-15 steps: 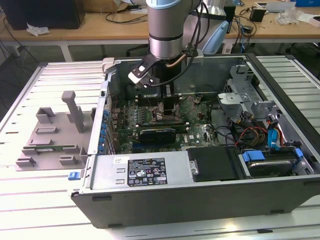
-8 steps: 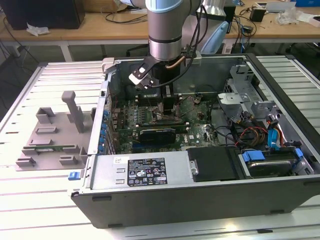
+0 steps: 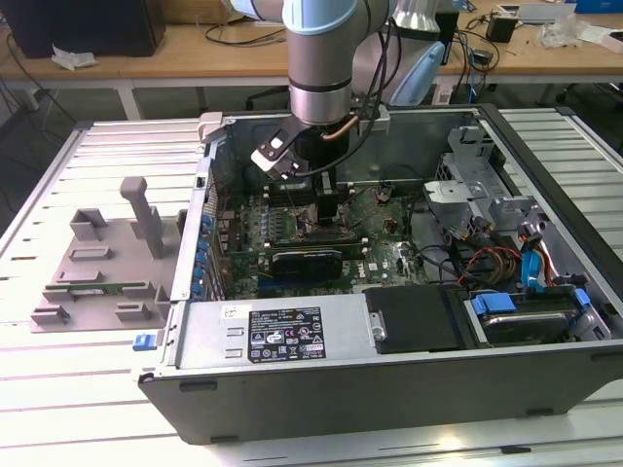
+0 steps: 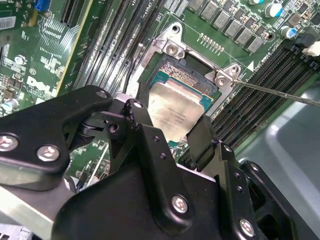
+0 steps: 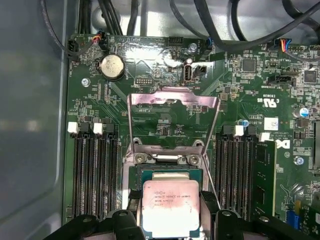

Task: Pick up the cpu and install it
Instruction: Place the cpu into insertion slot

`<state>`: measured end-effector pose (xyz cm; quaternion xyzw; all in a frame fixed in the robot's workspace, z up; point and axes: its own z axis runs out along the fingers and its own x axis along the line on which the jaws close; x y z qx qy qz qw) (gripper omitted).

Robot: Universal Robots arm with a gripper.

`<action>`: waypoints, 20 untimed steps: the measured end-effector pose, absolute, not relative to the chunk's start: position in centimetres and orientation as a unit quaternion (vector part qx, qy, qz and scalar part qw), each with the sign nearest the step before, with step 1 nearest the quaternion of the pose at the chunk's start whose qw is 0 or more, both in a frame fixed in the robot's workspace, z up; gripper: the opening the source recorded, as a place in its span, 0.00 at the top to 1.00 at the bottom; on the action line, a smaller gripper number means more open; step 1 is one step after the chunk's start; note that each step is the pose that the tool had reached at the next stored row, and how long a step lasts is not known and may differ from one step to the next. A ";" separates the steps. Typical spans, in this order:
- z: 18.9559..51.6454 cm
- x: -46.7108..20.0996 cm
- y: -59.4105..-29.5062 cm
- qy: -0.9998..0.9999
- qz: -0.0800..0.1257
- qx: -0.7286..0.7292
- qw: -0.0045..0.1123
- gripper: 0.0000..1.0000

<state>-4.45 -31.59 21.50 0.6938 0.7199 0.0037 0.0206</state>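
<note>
Inside the case (image 3: 389,384), end effector (image 4: 171,121) holds cpu (image 5: 171,207) above open socket (image 5: 170,173).

The exterior view looks down from farther off into the computer case (image 3: 341,389); both wrist views sit close, sharing the cpu (image 4: 177,112) (image 5: 171,207) and socket (image 4: 192,82) (image 5: 167,172).

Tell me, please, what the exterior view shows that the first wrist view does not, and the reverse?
Exterior view: the whole open computer case, the grey fixture block beside it and the arm. First wrist view: the cpu held in the jaws over the socket, the raised load plate and a coin cell. Both: the green motherboard and the gripper.
</note>
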 end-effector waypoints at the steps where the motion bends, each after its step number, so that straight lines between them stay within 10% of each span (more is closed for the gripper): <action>1: 21.5 -4.4 -31.6 0.720 0.004 0.694 0.021 0.45; 20: 20.2 -4.8 -31.5 0.708 0.000 0.706 0.024 0.45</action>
